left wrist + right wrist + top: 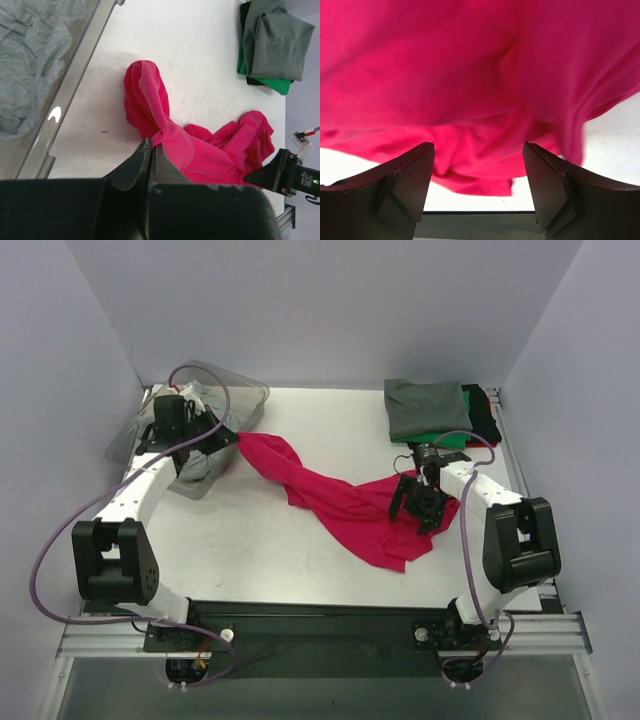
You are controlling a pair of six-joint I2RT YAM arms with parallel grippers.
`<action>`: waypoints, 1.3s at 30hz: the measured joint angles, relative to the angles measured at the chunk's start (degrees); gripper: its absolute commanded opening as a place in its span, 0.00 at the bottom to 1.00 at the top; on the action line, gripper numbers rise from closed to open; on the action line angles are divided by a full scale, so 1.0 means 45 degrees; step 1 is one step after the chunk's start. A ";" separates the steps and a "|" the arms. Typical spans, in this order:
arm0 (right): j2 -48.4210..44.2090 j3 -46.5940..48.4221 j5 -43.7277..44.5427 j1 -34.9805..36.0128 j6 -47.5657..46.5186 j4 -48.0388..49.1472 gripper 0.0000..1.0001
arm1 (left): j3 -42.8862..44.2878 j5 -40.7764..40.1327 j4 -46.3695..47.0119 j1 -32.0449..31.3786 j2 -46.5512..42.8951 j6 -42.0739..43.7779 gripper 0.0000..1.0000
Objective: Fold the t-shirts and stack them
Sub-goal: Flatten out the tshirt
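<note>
The magenta-red t-shirt [340, 502] lies crumpled in a long diagonal across the table. My left gripper [232, 436] is shut on its far left end, and the left wrist view shows cloth [200, 150] pinched between the closed tips [151, 145]. My right gripper [418, 512] is open right over the shirt's right part; in the right wrist view the cloth [470, 75] fills the space ahead of the spread fingers [405, 175]. A folded pile with a dark grey shirt [425, 405] on top of green [440, 435], black and red ones sits at the back right.
A clear plastic bin [150, 445] stands at the back left beside my left gripper, with a light grey shirt [30, 65] inside. The table's front edge [475, 215] lies just past the shirt's hem in the right wrist view.
</note>
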 measured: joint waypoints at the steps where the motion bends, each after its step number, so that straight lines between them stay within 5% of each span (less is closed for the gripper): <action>1: 0.0277 0.0151 0.0005 0.0000 -0.0005 -0.0024 0.73 | -0.0010 0.0078 -0.0005 0.0160 -0.0112 -0.0044 0.00; 13: 0.3687 0.3682 0.0136 -0.0160 -0.0306 0.0262 0.72 | -0.0359 0.0452 -0.0389 0.1146 -0.0597 0.0068 0.00; 22: 0.3206 0.4959 0.0325 -0.0743 -0.0748 0.0092 0.70 | -0.0359 0.0631 -0.0767 0.1321 -0.0675 0.0520 0.00; 30: -0.0515 0.1899 0.0471 0.1855 -0.0165 -0.0321 0.61 | -0.0359 0.0787 -0.1020 0.1326 -0.0675 0.0753 0.00; 39: -0.0704 -0.0850 0.0797 0.3332 0.1078 -0.0928 0.44 | -0.0359 0.0835 -0.1156 0.1336 -0.0675 0.0913 0.00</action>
